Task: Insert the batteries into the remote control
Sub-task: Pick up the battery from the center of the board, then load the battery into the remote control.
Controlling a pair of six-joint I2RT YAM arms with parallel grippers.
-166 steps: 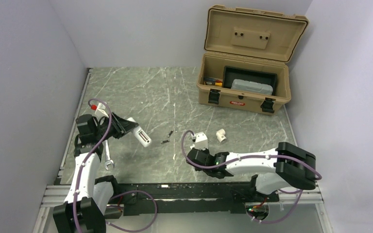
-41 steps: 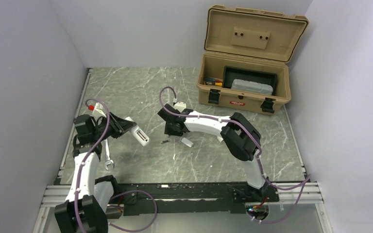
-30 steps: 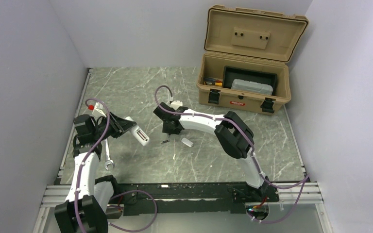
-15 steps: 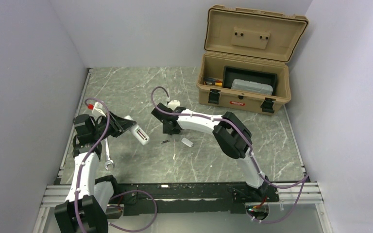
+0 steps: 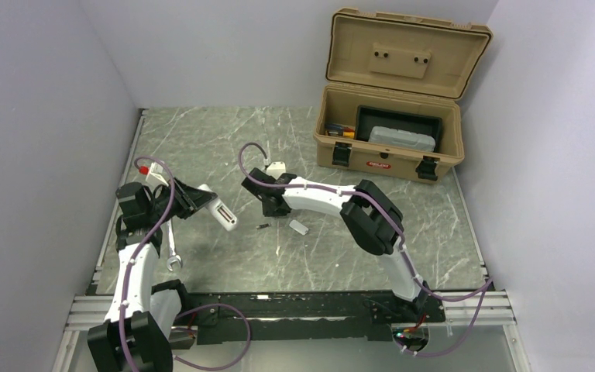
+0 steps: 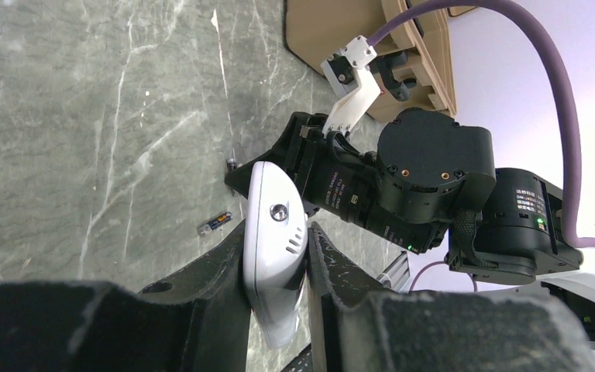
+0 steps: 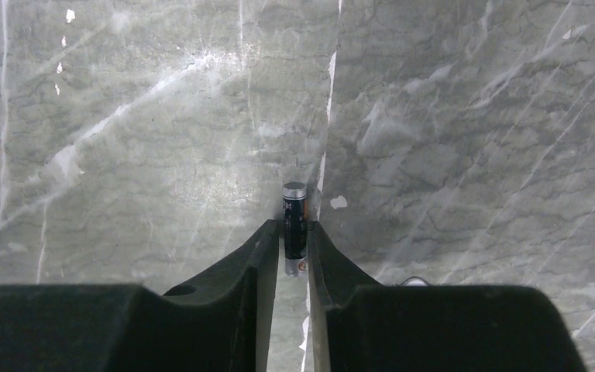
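Note:
My left gripper is shut on the white remote control and holds it tilted above the table; the left wrist view shows the remote clamped between both fingers. My right gripper is down at the table, its fingers closed against both sides of a dark battery that lies on the surface. The second battery lies loose on the table just in front of it and also shows in the left wrist view.
A small white plastic piece lies right of the loose battery. An open tan toolbox stands at the back right. A wrench lies by the left arm. Walls close in on the left, right and back.
My right arm swung from the front to the table's middle and edged left onto a battery. The white plastic piece now lies by the loose battery. The left arm barely moved.

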